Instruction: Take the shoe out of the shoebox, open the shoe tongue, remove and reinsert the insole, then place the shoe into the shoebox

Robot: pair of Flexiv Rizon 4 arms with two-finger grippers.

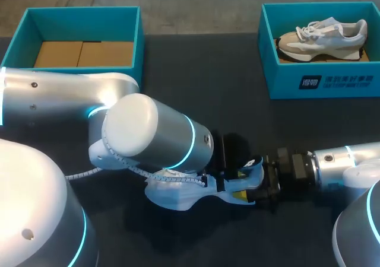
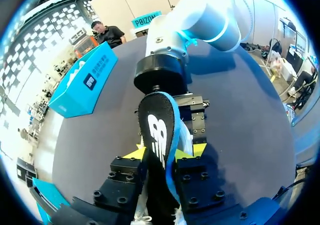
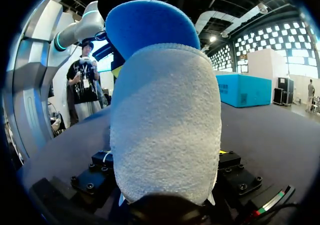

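Insole (image 2: 160, 135) rises from the shoe (image 1: 172, 196) at the surface's (image 1: 225, 89) near edge, left end effector (image 1: 252, 184) closing on it, right end effector (image 2: 167, 152) gripping the shoe; a skewed pull could crease it

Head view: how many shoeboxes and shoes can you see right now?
Shoeboxes: 2 (left shoebox, right shoebox)
Shoes: 2 (beige shoe in the right shoebox, blue shoe outside both)
Total: 4
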